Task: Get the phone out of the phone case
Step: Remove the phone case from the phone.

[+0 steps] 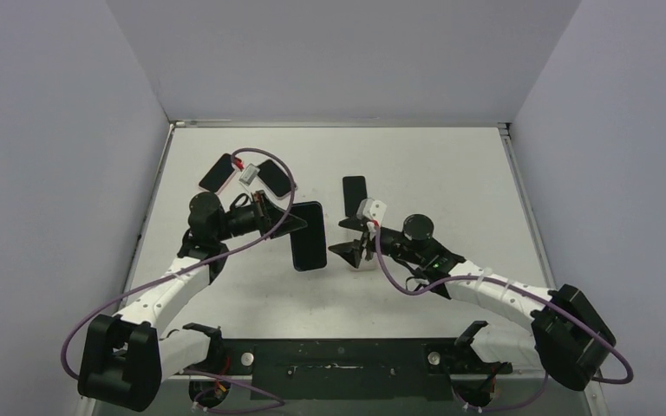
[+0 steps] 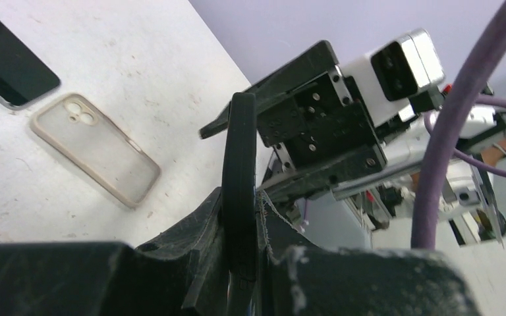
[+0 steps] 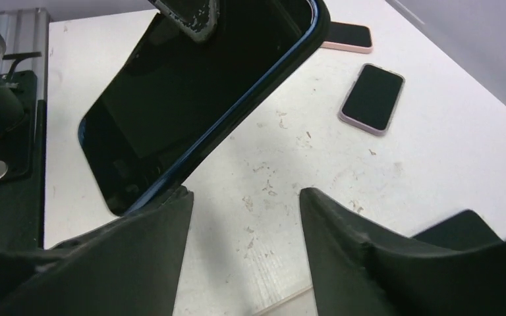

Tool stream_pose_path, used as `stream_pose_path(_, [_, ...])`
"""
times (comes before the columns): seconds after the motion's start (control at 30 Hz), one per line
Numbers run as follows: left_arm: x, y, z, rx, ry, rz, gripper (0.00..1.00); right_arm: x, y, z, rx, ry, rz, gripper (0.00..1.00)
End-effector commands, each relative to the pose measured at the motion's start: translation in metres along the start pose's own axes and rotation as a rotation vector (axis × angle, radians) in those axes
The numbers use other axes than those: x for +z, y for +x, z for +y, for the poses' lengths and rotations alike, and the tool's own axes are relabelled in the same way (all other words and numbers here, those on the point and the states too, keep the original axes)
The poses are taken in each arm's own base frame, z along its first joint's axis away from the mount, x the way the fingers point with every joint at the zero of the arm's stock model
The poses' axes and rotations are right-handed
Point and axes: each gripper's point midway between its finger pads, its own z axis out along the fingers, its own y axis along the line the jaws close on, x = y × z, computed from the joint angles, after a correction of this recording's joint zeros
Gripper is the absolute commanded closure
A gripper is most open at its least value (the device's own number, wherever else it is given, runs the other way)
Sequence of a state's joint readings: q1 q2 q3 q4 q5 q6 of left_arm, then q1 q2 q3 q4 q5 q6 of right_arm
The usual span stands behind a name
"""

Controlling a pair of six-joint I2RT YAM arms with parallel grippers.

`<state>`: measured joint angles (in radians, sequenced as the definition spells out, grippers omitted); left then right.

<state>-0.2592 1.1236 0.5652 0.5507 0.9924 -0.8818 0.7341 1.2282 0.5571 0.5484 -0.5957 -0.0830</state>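
Jaws at left pinch phone (image 1: 309, 236) (right jaws parted, empty).

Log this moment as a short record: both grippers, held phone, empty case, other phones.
left gripper: shut on dark phone, held tilted
right gripper: open, holding nothing
clear case: empty, flat on table
black phone: lying beside clear case
pink-cased phone: flat on table
second pink phone: lying beyond it
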Motion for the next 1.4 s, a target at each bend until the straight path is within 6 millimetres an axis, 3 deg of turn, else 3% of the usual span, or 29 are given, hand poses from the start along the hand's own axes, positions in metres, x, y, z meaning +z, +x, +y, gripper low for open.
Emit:
stream_pose_path(0.0, [-0.002, -0.04, -0.013, 0.063, -0.018, -0.214, 1.0, -0.017, -0.037, -0.013, 0.116, 0.145, -0.145, 0.33])
stream_pose_path(0.2, [-0.004, -0.053, -0.005, -0.006, -0.017, -0.345, 1.0, -0.028, -0.043, -0.004, 0.384, 0.168, -0.209, 0.23])
stream_pose_path(0.53, [0.0, -0.052, -0.004, -0.056, -0.002, -0.383, 1.0, -0.02, -0.04, 0.023, 0.715, 0.101, -0.251, 0.25])
stream_pose_path(0.73, [0.004, -0.05, -0.005, -0.069, 0.006, -0.4, 1.0, -0.012, -0.044, 0.031, 0.784, 0.069, -0.264, 0.28])
stream_pose_path(1.13, [0.006, -0.049, -0.01, -0.076, 0.046, -0.409, 1.0, -0.013, -0.05, 0.031, 0.8, 0.059, -0.292, 0.41])
stream_pose_path(1.37, [0.005, -0.048, -0.005, -0.064, 0.018, -0.428, 1.0, -0.018, -0.056, 0.032, 0.811, 0.056, -0.313, 0.42])
